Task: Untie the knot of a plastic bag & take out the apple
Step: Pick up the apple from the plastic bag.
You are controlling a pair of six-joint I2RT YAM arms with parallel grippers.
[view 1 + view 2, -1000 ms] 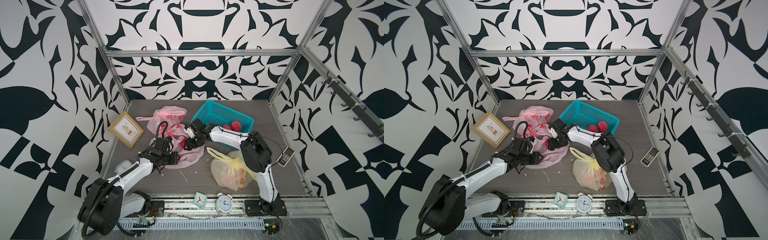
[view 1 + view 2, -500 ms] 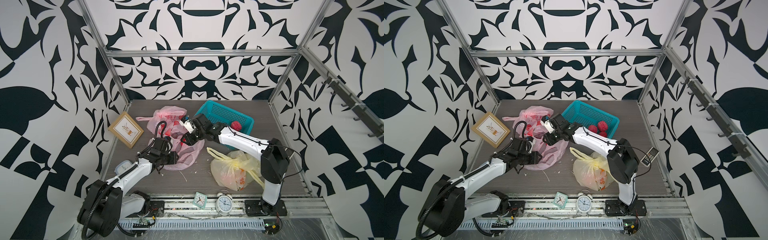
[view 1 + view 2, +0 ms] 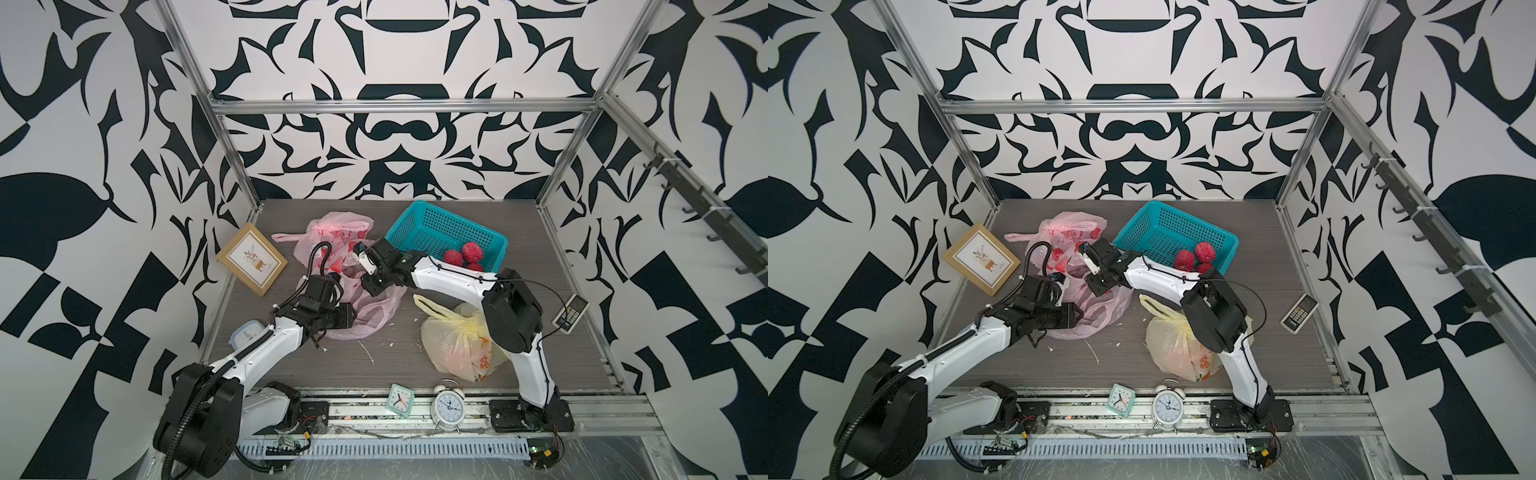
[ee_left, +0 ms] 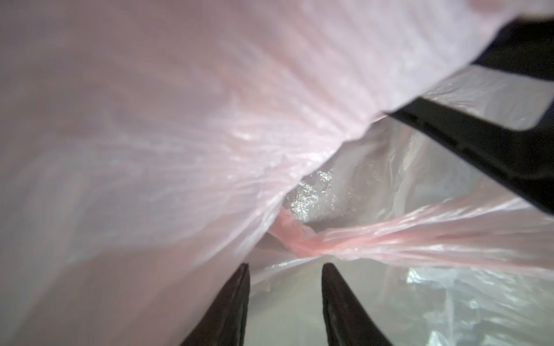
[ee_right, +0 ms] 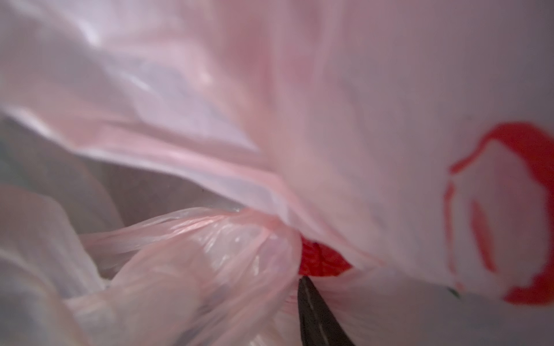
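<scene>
The right gripper (image 3: pixel 366 272) is sunk into the folds of the pink bag (image 3: pixel 376 309), mid-table. In the right wrist view only one dark finger (image 5: pixel 317 314) shows and the other is behind film, so I cannot tell whether the jaws are spread or pinching. The fingertip sits right at a red, net-textured patch, the apple (image 5: pixel 322 260), which is wrapped round by pink film. Whether they touch, I cannot tell.

The left gripper (image 4: pixel 284 269) has its jaws spread, with a clear gap between the two dark fingers (image 4: pixel 236 305). Pink film drapes over one side. A twisted handle (image 4: pixel 389 236) of the bag runs across just beyond the tips, not between them. In both top views this gripper lies low at the near side of the bag, facing the right one.

Surroundings:
- teal basket (image 3: pixel 419 214) just behind the right arm, holding red fruits (image 3: pixel 472 251)
- yellow bag (image 3: pixel 451 345) beside that arm's elbow
- picture frame (image 3: pixel 251 258) at the table's left edge
- two clocks (image 3: pixel 448 405) on the front rail
- remote (image 3: pixel 570 314) at the right edge
</scene>
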